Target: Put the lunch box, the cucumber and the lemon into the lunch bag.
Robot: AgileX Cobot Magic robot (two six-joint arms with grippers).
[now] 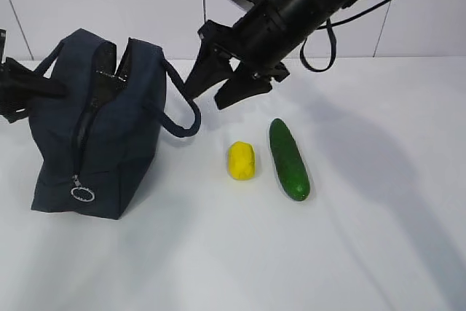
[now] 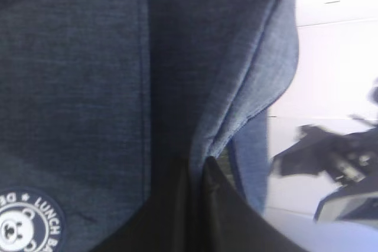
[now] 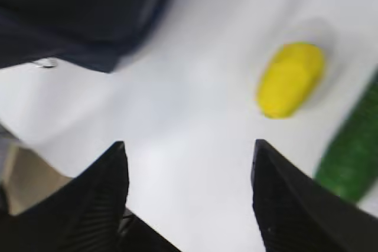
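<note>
The navy lunch bag (image 1: 109, 136) stands at the left with its top unzipped and gaping. My left gripper (image 1: 20, 87) is shut on the fabric at the bag's left upper edge; in the left wrist view the dark jaws (image 2: 201, 162) pinch a fold of the bag (image 2: 82, 87). My right gripper (image 1: 206, 100) is open and empty in the air, beside the bag's right handle. The yellow lemon (image 1: 241, 160) and the green cucumber (image 1: 289, 158) lie side by side on the table, below and to the right of it. The lunch box is out of view.
White table (image 1: 364, 238) with a white wall behind. The right wrist view shows the open gripper (image 3: 189, 151) over bare table, the lemon (image 3: 290, 79), the cucumber (image 3: 353, 157), and the bag's corner (image 3: 77, 10) with the silver ring pull (image 3: 44, 62).
</note>
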